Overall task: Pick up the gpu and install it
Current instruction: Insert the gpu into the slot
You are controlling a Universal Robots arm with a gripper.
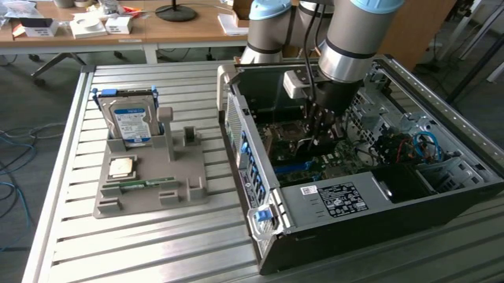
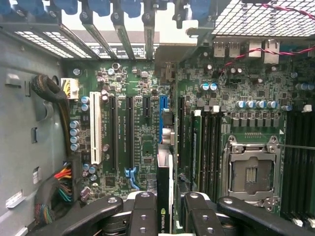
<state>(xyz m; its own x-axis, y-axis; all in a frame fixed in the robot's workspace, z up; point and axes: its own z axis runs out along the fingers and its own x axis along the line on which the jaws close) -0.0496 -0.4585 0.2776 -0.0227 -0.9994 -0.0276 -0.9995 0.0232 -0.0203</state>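
Now well into the install step: my gripper (image 2: 169,212) is down inside the open computer case (image 1: 354,203), over the motherboard (image 2: 133,147). Fingers (image 2: 143,209) are clamped on the gpu (image 2: 164,194), which shows edge-on between them in the wrist view, logo visible on its narrow face. Card hangs above the board, roughly in line with the blue slot (image 2: 163,105); whether its lower edge touches the slot I cannot tell. Pickup looks done, seating not yet. Judgement: the next move calls for the card's connector edge square over the slot's full length, the bracket end facing the rear slot openings (image 2: 123,39), and a straight, even press. Any tilt risks jamming against the neighbouring black slots (image 2: 120,132).
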